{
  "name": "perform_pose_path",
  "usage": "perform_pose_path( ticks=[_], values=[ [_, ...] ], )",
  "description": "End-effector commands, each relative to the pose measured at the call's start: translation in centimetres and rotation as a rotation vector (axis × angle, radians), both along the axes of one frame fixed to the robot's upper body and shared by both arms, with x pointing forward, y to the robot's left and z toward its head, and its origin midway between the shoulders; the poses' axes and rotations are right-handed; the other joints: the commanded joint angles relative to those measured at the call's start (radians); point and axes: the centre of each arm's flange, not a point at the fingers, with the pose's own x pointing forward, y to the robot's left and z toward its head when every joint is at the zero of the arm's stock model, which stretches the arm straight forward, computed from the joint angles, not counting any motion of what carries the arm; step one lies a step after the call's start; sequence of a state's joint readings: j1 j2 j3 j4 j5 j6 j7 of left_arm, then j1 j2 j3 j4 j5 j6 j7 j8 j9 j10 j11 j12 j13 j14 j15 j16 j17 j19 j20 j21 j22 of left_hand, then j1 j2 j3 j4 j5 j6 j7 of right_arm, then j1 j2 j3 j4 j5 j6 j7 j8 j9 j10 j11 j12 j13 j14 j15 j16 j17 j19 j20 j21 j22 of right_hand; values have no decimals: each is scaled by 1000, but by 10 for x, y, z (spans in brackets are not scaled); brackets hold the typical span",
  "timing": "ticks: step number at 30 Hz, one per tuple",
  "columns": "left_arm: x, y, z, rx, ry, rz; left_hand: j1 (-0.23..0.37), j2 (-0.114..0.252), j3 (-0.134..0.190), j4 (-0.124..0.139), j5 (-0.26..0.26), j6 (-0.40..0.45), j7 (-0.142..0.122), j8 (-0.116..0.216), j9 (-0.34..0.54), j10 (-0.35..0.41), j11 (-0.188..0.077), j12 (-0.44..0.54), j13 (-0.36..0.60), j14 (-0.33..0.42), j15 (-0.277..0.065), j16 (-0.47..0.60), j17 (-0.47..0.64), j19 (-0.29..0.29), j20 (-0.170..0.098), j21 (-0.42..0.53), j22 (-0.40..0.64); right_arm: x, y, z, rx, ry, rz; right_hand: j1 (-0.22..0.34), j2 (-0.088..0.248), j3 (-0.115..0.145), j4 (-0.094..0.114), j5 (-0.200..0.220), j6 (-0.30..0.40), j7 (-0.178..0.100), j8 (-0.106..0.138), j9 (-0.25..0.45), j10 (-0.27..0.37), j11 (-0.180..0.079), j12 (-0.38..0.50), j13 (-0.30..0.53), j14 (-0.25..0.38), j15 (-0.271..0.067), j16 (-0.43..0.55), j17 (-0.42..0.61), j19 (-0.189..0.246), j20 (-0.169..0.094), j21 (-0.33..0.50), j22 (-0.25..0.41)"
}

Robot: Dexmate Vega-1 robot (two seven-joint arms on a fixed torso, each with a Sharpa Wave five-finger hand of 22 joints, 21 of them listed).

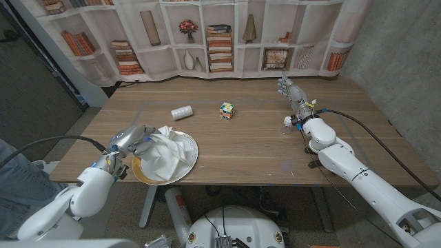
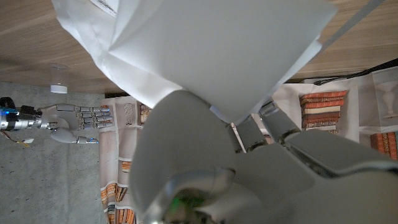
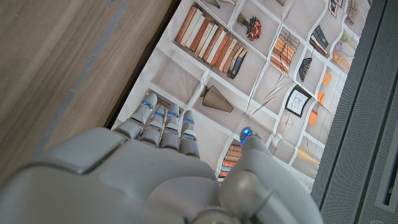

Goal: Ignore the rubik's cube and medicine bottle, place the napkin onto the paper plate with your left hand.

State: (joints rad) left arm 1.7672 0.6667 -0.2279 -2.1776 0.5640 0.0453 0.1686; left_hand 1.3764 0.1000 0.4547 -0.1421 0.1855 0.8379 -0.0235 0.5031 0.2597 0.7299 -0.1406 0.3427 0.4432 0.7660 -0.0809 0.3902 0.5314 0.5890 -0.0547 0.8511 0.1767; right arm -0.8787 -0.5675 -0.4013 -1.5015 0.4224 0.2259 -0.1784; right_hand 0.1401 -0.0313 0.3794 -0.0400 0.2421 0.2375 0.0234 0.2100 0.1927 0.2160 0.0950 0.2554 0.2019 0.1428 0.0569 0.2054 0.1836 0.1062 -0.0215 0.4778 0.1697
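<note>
Left hand (image 1: 135,140) grips the white napkin (image 1: 167,153) at the near left of the table (image 1: 262,148), its fingers closed into the cloth where it bunches up over the left rim of the plate (image 1: 142,176). From the head view, most of the napkin lies draped across the plate, covering only its middle; a yellowish arc of rim shows along the near edge. The hand itself is clear of the plate.

The left wrist view adds what the head view hides: the napkin (image 2: 211,50) hangs in broad folds right against the hand (image 2: 249,174), pinched between its fingers, with the table's wood behind it. That same view catches the right hand (image 2: 68,118) from the side, fingers straight and close together, holding nothing, and the bottle (image 2: 59,79) on the table.

Right hand (image 1: 292,91) is at the far right of the table, well apart from the plate, fingers extended and empty. Its own wrist view shows the hand (image 3: 161,162) with fingers (image 3: 165,124) aligned side by side and thumb apart, pointing toward the bookshelf backdrop (image 3: 249,74).

A white cylinder lies on its side beyond the plate. A cube (image 1: 227,110) sits just to its right, mid-table, both apart from the napkin.
</note>
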Motion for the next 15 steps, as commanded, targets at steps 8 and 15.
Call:
perform_pose_path(
  ticks=[8,15],
  values=[
    [10,-13,-20,-1,37,1,-19,1,0,5,7,4,-14,5,-1,3,-11,-6,8,-4,-96,-15,-10,-25,-2,-1,1,2,-4,-4,0,2,13,9,5,3,-7,0,-6,-1,-2,6,-2,-1,2,2,-4,-4,-1,4,-1,2,-2,6],
    [15,-14,-30,-19,60,-1,-24,0,0,7,7,1,-16,4,-3,2,-11,-10,10,-6,-95,-20,-11,-21,-13,4,3,1,-5,-5,0,4,12,9,5,3,-7,0,-6,-1,-2,6,-2,-1,2,2,-4,-4,-1,4,-1,2,-2,6]
  ],
)
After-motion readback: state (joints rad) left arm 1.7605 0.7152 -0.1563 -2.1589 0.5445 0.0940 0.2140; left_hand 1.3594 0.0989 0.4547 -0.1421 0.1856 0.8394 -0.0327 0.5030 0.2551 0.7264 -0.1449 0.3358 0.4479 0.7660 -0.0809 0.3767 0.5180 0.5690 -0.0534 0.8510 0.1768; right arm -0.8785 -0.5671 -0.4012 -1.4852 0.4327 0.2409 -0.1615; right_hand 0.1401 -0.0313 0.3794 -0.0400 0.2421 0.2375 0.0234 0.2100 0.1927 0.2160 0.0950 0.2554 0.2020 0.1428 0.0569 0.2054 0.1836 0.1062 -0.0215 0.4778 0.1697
